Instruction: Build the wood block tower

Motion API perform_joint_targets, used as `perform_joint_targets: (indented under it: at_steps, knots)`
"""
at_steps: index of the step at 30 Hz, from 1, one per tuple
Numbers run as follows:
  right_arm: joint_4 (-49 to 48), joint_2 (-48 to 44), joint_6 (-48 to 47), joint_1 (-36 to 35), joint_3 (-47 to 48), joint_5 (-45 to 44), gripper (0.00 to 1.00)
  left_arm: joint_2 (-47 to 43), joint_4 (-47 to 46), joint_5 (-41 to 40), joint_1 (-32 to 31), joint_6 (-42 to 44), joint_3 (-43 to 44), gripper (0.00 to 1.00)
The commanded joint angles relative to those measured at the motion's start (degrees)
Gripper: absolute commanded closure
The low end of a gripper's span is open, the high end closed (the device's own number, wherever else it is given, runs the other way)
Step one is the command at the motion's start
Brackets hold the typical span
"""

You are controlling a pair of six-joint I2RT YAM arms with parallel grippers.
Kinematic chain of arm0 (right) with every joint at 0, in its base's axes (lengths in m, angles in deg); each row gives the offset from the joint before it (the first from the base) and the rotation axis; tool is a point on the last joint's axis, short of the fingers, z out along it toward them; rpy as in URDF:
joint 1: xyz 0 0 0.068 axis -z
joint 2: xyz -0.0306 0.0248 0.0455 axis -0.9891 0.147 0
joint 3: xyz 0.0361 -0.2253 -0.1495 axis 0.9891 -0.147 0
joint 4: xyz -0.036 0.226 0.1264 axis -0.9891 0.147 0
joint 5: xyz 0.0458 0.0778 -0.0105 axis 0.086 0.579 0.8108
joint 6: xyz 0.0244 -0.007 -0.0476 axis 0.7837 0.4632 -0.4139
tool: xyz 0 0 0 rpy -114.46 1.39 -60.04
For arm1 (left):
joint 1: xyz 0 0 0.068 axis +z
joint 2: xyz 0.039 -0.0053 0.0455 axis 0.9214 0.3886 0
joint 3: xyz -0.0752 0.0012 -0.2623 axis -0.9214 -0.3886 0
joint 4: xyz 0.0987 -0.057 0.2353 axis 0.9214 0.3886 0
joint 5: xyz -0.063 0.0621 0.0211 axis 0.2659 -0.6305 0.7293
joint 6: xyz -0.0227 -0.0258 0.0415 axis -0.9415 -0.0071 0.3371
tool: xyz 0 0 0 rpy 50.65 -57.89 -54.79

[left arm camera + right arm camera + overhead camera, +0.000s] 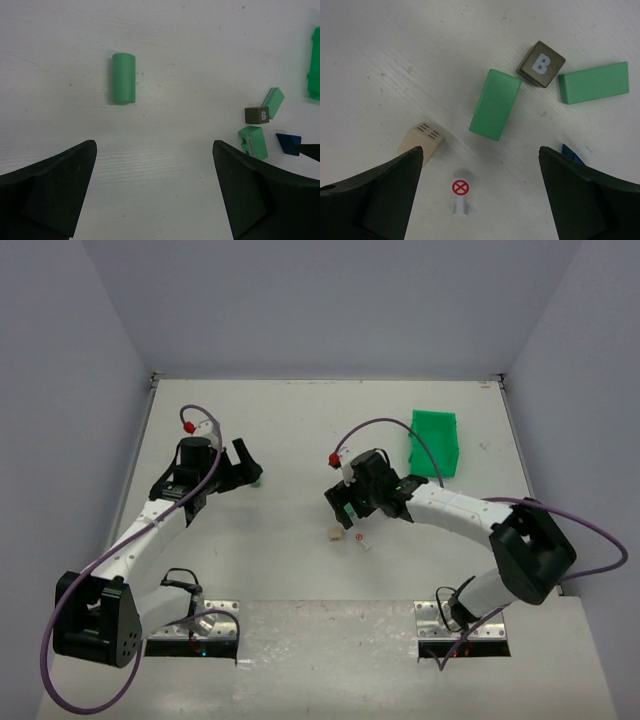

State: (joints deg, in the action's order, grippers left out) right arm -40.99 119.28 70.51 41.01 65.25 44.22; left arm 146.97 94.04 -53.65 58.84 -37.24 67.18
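Observation:
The loose wooden blocks lie flat on the white table, none stacked. Under my right gripper (481, 150), which is open and empty, I see a tan cube (420, 141), a light green oblong block (495, 103), a brown cube with a "B" (541, 63), a second green block (593, 82) and the corner of a dark blue wedge (571, 153). From above, the right gripper (343, 510) hangs over this cluster, with the tan cube (331, 533) just in front of it. My left gripper (154, 145) is open and empty, short of a green cylinder (123, 78) lying on its side.
A small white signpost with a red crossed circle (460, 195) lies between the right fingers. A bright green plastic bin (434, 442) stands at the back right. Grey walls enclose the table on three sides. The left gripper (250, 468) is at mid-left.

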Motion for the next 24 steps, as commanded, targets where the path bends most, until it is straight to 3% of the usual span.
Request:
perform_joint_targets:
  at_steps: [1,2,5,10,17,24]
  knots:
    - [-5.19,5.89,0.42,-0.70,2.86,-6.81,0.09,-3.53,-2.76,-1.19,-0.58,-1.13,-0.88,0.00]
    - [-6.94,8.07,0.25,-0.74,3.20,-7.75,0.13,-3.95,-2.81,-1.07,-0.58,-1.21,-1.03,0.00]
    - [-9.17,11.37,1.42,-0.68,4.92,-7.62,0.40,-4.24,-2.76,-0.86,-0.58,-1.16,-1.18,0.00]
    - [-10.64,12.74,1.41,-0.73,4.95,-5.33,0.45,-3.97,-2.76,-0.87,-0.67,-1.06,-1.10,0.00]
    - [-10.45,13.28,-1.29,-0.68,5.13,-5.61,0.71,-4.35,-2.69,-1.26,-0.67,-1.06,-1.39,0.00]
    - [-8.49,12.12,-4.48,-0.74,6.25,-5.34,0.88,-3.93,-2.65,-1.65,-0.67,-1.22,-1.34,0.00]
